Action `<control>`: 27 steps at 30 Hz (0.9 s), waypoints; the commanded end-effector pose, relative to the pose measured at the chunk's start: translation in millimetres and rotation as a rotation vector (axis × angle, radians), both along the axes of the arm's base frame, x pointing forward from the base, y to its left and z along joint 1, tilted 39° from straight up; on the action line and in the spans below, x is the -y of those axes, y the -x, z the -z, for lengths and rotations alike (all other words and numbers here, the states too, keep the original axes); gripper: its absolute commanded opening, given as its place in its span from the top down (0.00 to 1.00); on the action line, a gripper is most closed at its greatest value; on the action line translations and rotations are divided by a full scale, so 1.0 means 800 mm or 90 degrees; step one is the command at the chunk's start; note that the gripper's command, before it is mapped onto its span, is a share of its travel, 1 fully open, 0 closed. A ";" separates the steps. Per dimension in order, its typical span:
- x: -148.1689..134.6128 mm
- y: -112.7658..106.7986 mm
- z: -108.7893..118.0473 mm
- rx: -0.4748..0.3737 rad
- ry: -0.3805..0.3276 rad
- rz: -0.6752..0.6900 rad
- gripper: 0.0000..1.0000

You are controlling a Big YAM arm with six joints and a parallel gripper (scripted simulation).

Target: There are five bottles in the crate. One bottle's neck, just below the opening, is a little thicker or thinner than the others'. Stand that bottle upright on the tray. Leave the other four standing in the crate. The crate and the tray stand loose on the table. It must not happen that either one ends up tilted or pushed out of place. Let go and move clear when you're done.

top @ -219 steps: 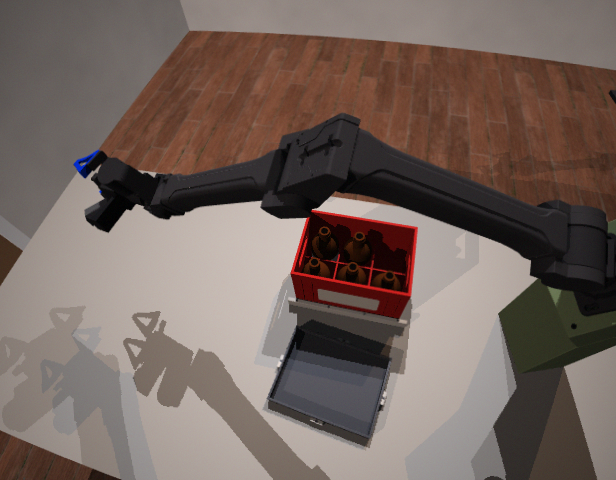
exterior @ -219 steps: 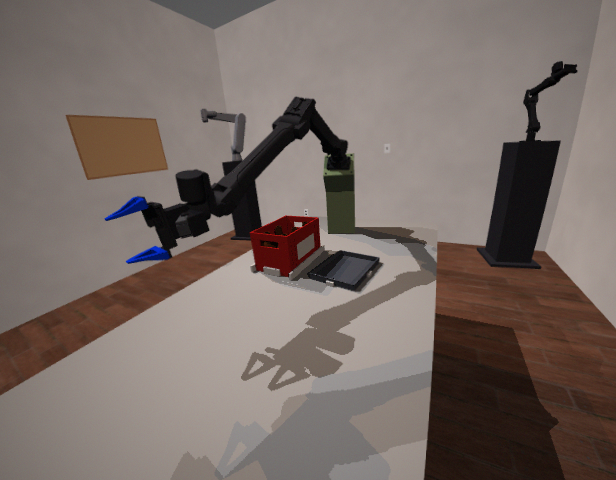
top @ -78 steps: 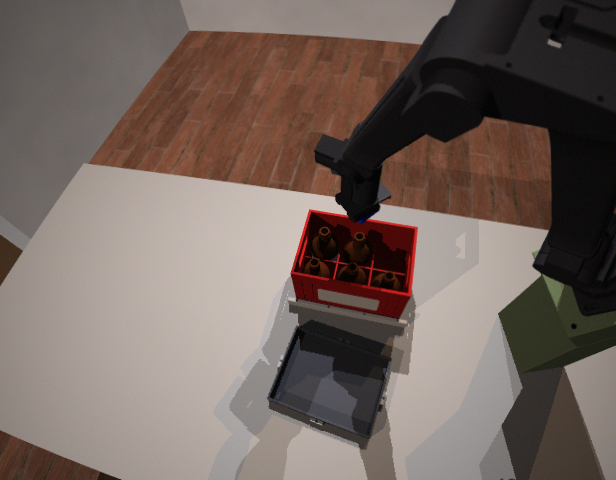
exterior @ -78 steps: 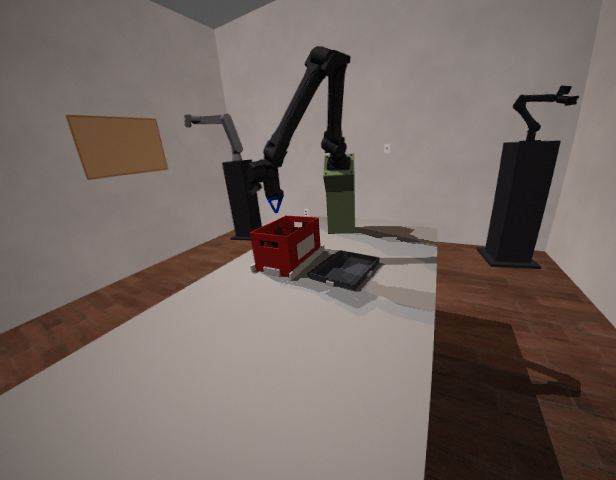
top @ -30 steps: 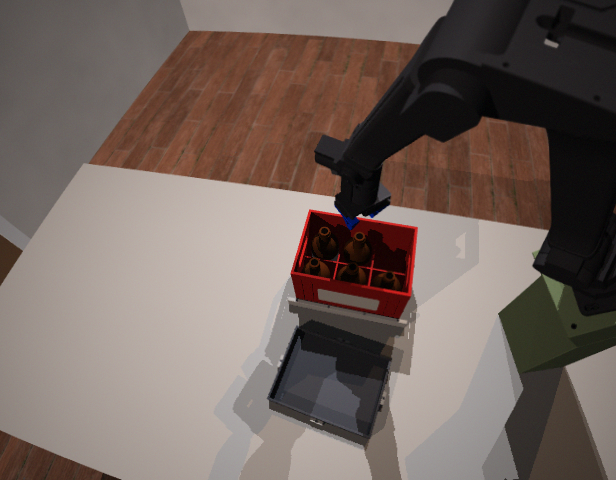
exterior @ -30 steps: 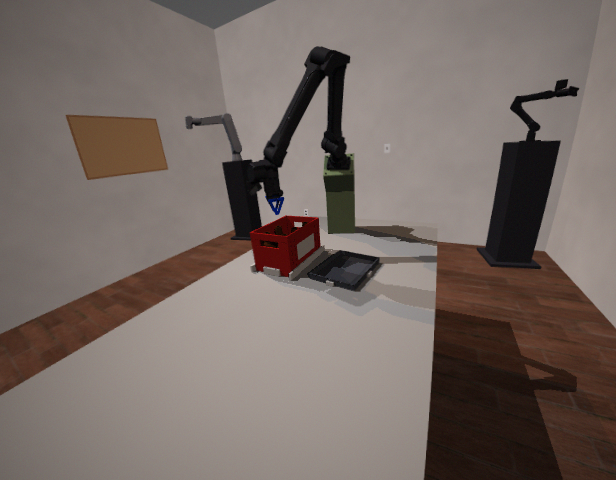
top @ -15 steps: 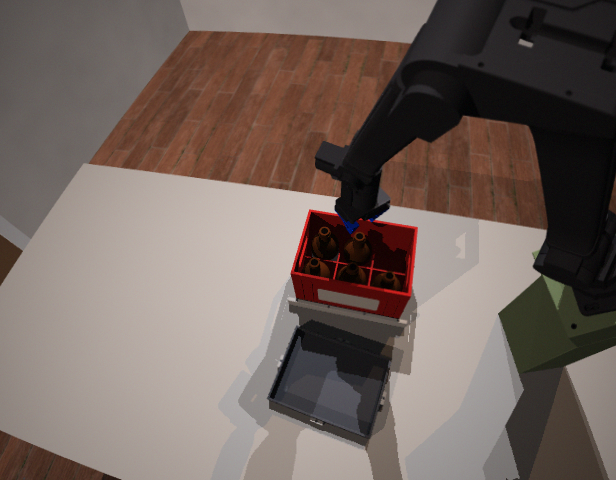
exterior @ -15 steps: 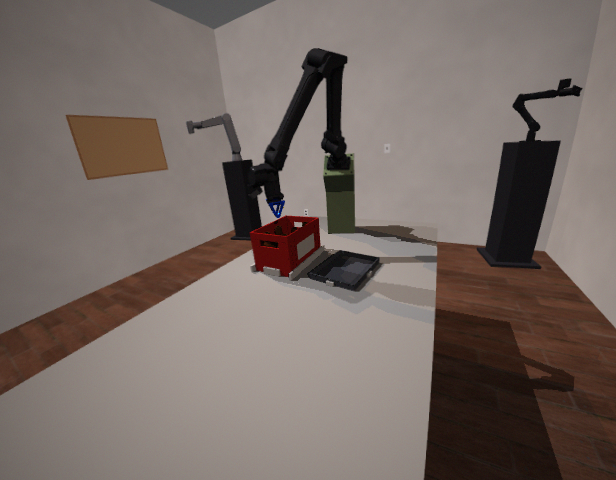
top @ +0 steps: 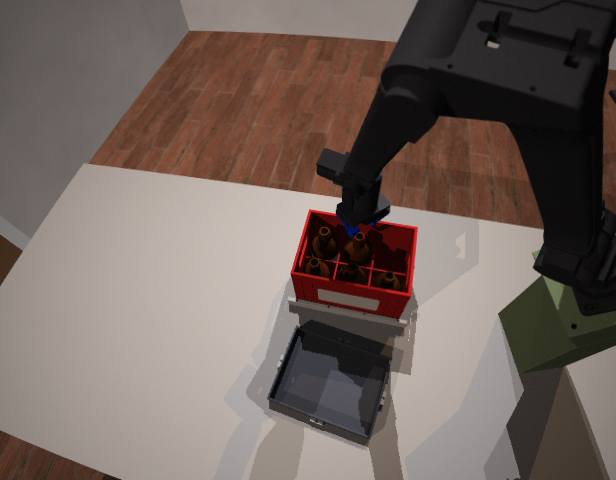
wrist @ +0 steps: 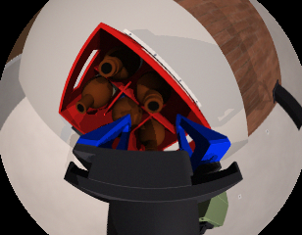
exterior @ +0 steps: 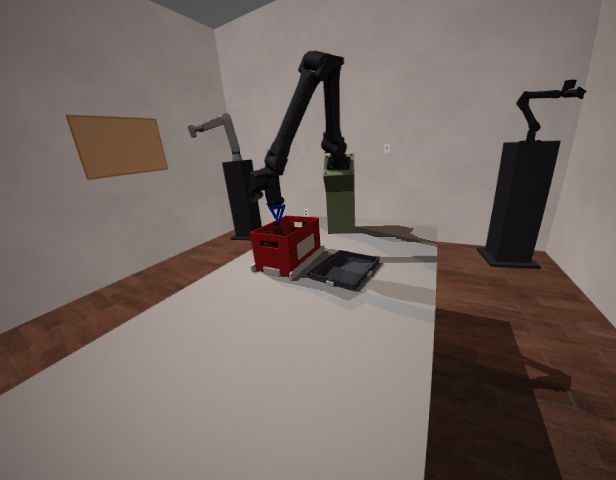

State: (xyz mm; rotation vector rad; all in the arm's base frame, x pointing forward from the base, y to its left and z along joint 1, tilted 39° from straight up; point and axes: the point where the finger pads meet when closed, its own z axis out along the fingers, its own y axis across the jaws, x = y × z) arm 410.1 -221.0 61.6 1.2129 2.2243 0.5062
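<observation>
A red crate [top: 362, 267] stands on the table and holds five brown bottles. Two are in the back row, at the left [top: 324, 241] and the middle [top: 358, 246]. Three are in the front row [top: 352, 271]. The back right cell is empty. My gripper [top: 352, 226], with blue fingers, is open and hangs just above the back middle bottle, at the crate's far rim. In the wrist view the fingers stand either side of one bottle top [wrist: 151, 132] without touching it. The dark tray [top: 331, 382] lies empty in front of the crate.
The arm's green pedestal [top: 561, 320] stands at the table's right edge. A pale strip [top: 349, 312] lies between crate and tray. In the exterior view, the crate [exterior: 285, 242] and the tray [exterior: 344, 267] sit at the table's far end, and black pedestals stand off the table.
</observation>
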 end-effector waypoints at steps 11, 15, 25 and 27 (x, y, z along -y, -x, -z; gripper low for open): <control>0.006 -0.021 0.003 0.010 0.003 0.005 0.39; 0.003 -0.022 0.005 0.009 0.002 0.003 0.39; 0.004 -0.021 0.005 0.008 0.001 0.005 0.39; 0.004 -0.020 0.005 0.008 0.001 0.005 0.39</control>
